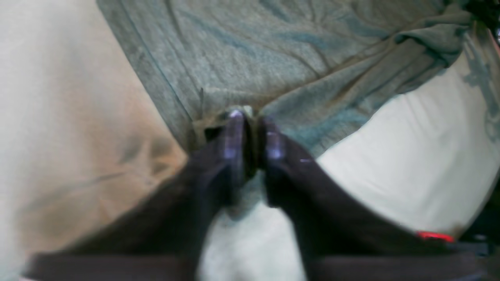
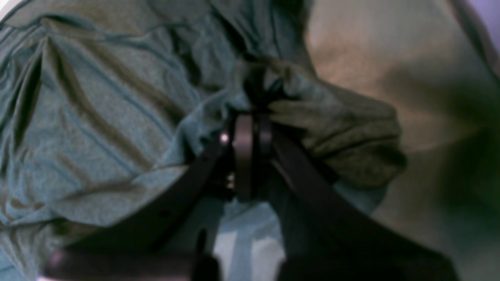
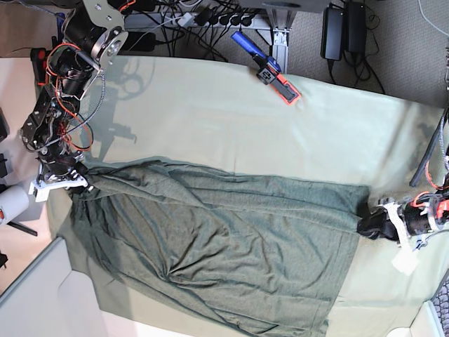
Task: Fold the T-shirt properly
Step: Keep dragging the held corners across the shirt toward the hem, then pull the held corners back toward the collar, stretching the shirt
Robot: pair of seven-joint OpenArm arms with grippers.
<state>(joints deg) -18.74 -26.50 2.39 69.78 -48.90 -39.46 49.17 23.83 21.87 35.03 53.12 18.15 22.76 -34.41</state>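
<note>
Both pincer tips blurred, buried in T-shirt [image 3: 217,239] folds

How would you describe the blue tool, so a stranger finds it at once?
Start from the pale green table cloth and go to its far edge, beyond the T-shirt. The blue tool lies there at a slant. Only it has a blue handle and an orange-edged end.

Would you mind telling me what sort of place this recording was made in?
Most likely a robotics lab or workshop bench. A mint-green table cloth covers the work surface where the T-shirt lies, power strips and tangled cables sit behind it, and exposed wiring runs along one arm.
</note>
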